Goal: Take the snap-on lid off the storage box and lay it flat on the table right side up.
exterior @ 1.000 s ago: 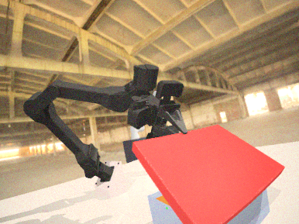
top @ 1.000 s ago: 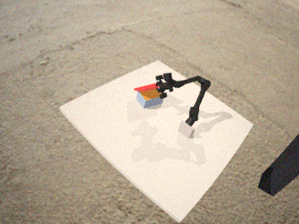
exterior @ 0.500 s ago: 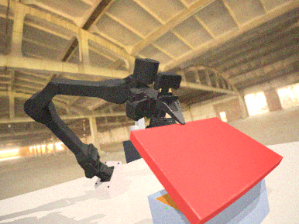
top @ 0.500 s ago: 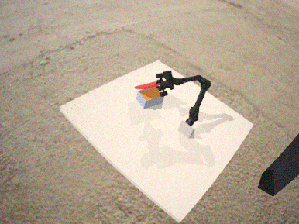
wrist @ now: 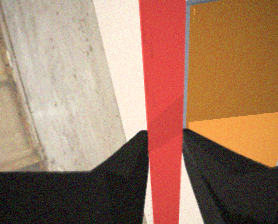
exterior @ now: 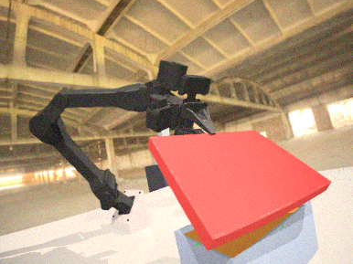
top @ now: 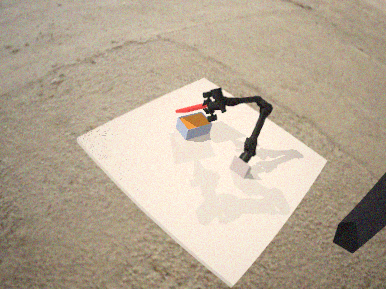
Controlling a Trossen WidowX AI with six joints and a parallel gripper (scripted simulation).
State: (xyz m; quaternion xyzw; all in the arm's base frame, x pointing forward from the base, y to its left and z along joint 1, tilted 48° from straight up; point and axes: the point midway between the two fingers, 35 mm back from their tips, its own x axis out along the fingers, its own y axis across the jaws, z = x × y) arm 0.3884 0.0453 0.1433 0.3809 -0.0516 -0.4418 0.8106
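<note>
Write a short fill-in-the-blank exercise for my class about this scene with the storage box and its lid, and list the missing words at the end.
1. The hand is shut on the edge of the ______ lid.
2. The inside of the open storage box is coloured ______.
3. The lid is not yet lying on the table; it hangs tilted ______ the box.
4. The arm's base stands on the ______ table.

Missing words: red; orange; above; white
</note>
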